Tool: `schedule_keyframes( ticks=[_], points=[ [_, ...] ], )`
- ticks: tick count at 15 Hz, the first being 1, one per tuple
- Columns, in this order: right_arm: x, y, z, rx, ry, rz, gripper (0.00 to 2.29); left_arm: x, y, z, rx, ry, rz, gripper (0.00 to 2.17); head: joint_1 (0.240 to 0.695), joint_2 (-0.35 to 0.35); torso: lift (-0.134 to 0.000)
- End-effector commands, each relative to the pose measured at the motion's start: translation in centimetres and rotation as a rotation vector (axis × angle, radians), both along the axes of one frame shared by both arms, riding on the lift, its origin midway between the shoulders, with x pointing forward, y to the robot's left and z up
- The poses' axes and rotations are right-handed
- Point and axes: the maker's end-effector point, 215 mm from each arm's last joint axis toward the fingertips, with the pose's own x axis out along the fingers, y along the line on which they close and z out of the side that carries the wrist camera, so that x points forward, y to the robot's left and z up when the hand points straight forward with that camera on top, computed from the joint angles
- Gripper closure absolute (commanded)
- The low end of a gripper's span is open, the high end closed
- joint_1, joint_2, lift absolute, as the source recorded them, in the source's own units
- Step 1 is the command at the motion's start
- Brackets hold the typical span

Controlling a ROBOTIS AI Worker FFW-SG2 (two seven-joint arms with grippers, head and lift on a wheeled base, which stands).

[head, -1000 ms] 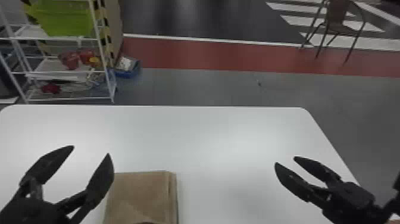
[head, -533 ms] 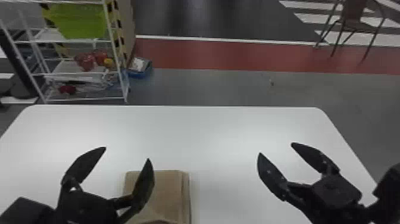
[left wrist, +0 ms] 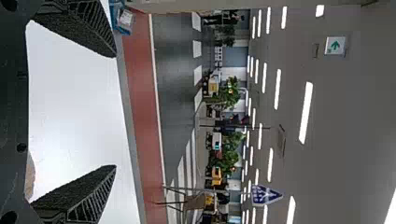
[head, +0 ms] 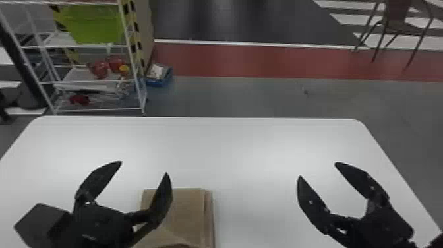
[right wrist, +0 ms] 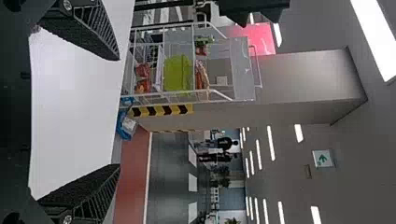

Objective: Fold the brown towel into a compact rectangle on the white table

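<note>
In the head view the brown towel [head: 189, 211] lies folded on the white table [head: 224, 148], its layered edge along the right side and its near part cut off by the bottom edge. My left gripper [head: 144, 167] stands open over the towel's left side, its right finger covering part of the cloth. To the right of the towel my right gripper [head: 317, 170] is open above bare table. In the left wrist view the left gripper [left wrist: 116, 111] has nothing between its fingers, and a sliver of towel [left wrist: 30, 176] shows. The right wrist view has the right gripper [right wrist: 119, 112] open and holding nothing.
Beyond the table's far edge stand a white wire shelf [head: 89, 80] with a green bin [head: 94, 24] at the left and a blue box [head: 159, 76] on the floor beside it. A chair [head: 397, 19] is far off at the right.
The head view has shifted, so the shelf and towel sit farther right in it. Both grippers have drawn nearer each other, the left one now overlapping the towel in view. Both stay open.
</note>
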Motion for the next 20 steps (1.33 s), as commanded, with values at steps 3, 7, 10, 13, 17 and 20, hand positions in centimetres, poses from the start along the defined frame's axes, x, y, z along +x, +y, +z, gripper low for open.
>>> schedule_keyframes(
  ticks=[3, 7, 10, 13, 17, 20],
  points=[
    [0.2, -3.3, -1.9, 0.021, 0.085, -0.082, 0.07, 1.0, 3.5, 0.8, 0.016, -0.039, 0.106, 0.04, 0.695, -0.09, -0.123],
    [0.9, -5.1, -1.6, 0.043, 0.08, -0.165, 0.07, 1.9, 5.9, 2.1, 0.0, -0.089, 0.223, 0.04, 0.695, -0.074, -0.123],
    [1.2, -4.8, -1.7, 0.051, 0.09, -0.163, 0.07, 1.7, 5.4, 1.4, -0.007, -0.076, 0.222, 0.04, 0.695, -0.07, -0.123],
    [1.2, -3.8, -1.4, 0.047, 0.108, -0.144, 0.07, 1.7, 4.8, 1.4, -0.013, -0.073, 0.212, 0.05, 0.695, -0.072, -0.123],
    [0.9, -2.8, -1.0, 0.026, 0.105, -0.133, 0.07, 1.6, 4.3, 1.3, -0.015, -0.071, 0.212, 0.05, 0.695, -0.064, -0.123],
    [0.7, -2.9, -1.0, 0.028, 0.106, -0.134, 0.07, 1.4, 4.2, 1.2, -0.017, -0.069, 0.21, 0.05, 0.695, -0.06, -0.123]
  ],
)
